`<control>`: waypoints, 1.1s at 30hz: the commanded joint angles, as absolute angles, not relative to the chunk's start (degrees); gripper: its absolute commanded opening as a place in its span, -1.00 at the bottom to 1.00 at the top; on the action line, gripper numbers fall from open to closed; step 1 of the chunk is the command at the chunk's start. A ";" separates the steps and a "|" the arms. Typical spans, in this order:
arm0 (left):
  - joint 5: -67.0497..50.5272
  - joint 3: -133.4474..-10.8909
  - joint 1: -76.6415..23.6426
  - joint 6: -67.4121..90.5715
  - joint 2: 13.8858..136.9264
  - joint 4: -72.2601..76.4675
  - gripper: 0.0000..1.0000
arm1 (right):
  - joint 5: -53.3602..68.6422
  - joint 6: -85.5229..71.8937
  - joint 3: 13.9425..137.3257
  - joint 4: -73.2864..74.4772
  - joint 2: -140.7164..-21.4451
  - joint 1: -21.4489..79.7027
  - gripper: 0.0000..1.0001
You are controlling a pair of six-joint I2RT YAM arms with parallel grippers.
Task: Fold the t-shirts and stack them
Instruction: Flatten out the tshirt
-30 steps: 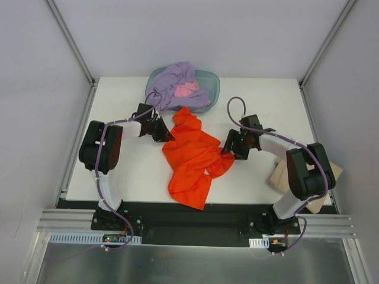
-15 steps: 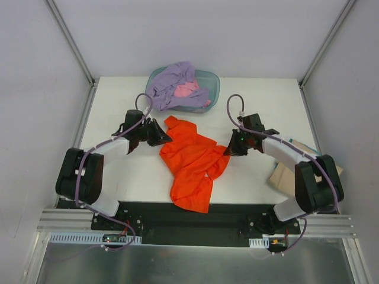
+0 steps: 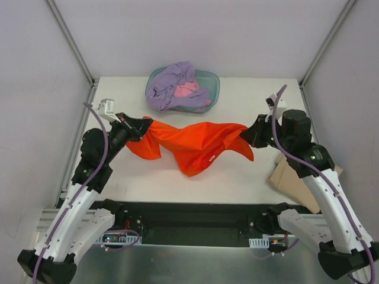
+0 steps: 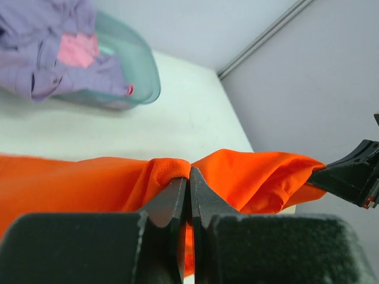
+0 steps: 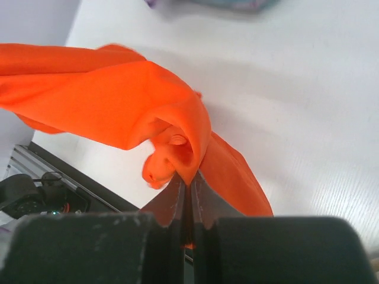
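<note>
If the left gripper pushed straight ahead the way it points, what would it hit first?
The orange-red t-shirt that the left gripper pinches, bunched right ahead; beyond it probably the side wall, though depth is unclear.

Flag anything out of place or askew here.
The tan flat cardboard sheet lies skewed at the white table's right edge, seemingly overhanging it. The lavender-purple cloth t-shirt spills over the translucent teal plastic tub's rim.
</note>
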State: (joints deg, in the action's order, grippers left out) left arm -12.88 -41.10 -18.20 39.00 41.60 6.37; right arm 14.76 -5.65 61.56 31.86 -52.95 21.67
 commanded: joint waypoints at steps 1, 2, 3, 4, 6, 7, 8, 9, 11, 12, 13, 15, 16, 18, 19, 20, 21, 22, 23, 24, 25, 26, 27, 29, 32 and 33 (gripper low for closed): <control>-9.14 -46.66 -19.16 36.04 36.57 4.06 -1.00 | 18.35 -2.02 69.60 36.91 -48.08 21.97 -0.99; -8.88 -49.19 -19.16 35.60 35.17 3.26 -1.00 | 18.89 -1.67 70.74 37.87 -46.68 21.89 -0.99; -8.35 -50.44 -19.16 34.90 34.55 2.21 -1.00 | 19.51 -1.50 72.93 38.05 -45.89 21.80 -0.99; -7.31 -52.80 -19.16 34.54 33.76 1.24 -1.00 | 19.86 -1.41 73.73 38.32 -45.10 21.88 -0.99; -6.51 -54.75 -19.16 33.58 31.56 -1.39 -1.00 | 19.34 -1.23 76.19 39.37 -42.46 21.88 -0.99; -6.42 -56.06 -19.16 33.31 30.77 -1.84 -1.00 | 19.16 -1.06 76.90 39.81 -41.58 21.88 -0.99; -6.42 -56.60 -19.16 33.14 29.11 -2.63 -1.00 | 19.07 -0.88 77.51 40.60 -39.75 21.80 -0.99; -6.24 -57.21 -19.16 32.87 28.31 -3.07 -1.00 | 18.99 -0.53 78.04 40.61 -38.77 21.88 -0.99; -7.20 -58.62 -19.16 32.61 26.12 -3.69 -1.00 | 18.28 -0.61 79.27 41.22 -35.97 21.88 -0.98; -7.47 -59.06 -19.16 32.61 25.32 -4.13 -1.00 | 18.28 -0.53 79.80 41.48 -35.08 21.80 -0.97; -7.91 -59.76 -19.16 32.69 24.62 -4.30 -1.00 | 18.46 -0.53 80.76 41.83 -34.37 21.80 -0.96; -8.96 -60.47 -19.16 32.87 23.12 -4.66 -1.00 | 18.28 -0.44 81.38 42.63 -32.61 21.88 -0.95; -8.96 -61.08 -19.16 32.78 22.77 -4.75 -1.00 | 17.59 -0.35 81.65 42.80 -32.17 21.88 -0.93; -8.18 -61.61 -19.16 32.61 22.76 -4.92 -1.00 | 15.74 -0.44 81.56 43.33 -31.38 21.80 -0.91; -7.56 -61.87 -19.16 32.52 23.29 -5.01 -1.00 | 13.21 -0.35 81.56 43.68 -31.55 21.80 -0.91; -6.86 -61.87 -19.16 32.43 24.77 -5.18 -1.00 | 11.53 -0.35 81.48 44.81 -32.16 21.80 -0.90; -5.81 -61.87 -19.16 32.43 26.00 -5.27 -1.00 | 9.77 -0.44 81.13 45.35 -32.69 21.80 -0.90; -5.37 -61.70 -19.16 32.43 27.32 -5.80 -1.00 | 6.45 -0.44 80.69 45.70 -33.39 21.80 -0.90; -4.84 -61.53 -19.16 32.52 30.73 -5.97 -1.00 | 4.76 -0.44 80.07 46.05 -35.14 21.80 -0.90; -4.40 -61.18 -19.16 32.61 32.76 -6.41 -1.00 | 3.01 -0.35 78.07 46.14 -36.20 21.80 -0.89; -2.83 -60.39 -19.16 32.69 34.87 -6.94 -1.00 | -2.23 -0.53 77.00 46.32 -37.52 21.80 -0.90; -1.94 -59.95 -19.16 32.52 39.94 -7.47 -1.00 | -4.98 -1.05 75.51 46.41 -40.57 21.80 -0.89; -0.28 -59.51 -19.16 32.69 42.95 -7.91 -0.91 | -8.05 -1.40 72.80 46.49 -42.35 21.80 -0.88; 4.99 -58.89 -19.16 33.04 53.02 -9.74 -0.58 | -16.50 -2.37 69.62 46.23 -49.00 21.45 -0.85; 5.28 -61.16 -18.99 33.05 66.99 -13.08 0.38 | -21.27 -4.30 65.05 45.27 -60.50 19.34 -0.51; 4.49 -62.30 -18.98 33.05 69.84 -14.66 0.67 | -21.36 -5.00 64.43 44.92 -63.51 18.03 0.04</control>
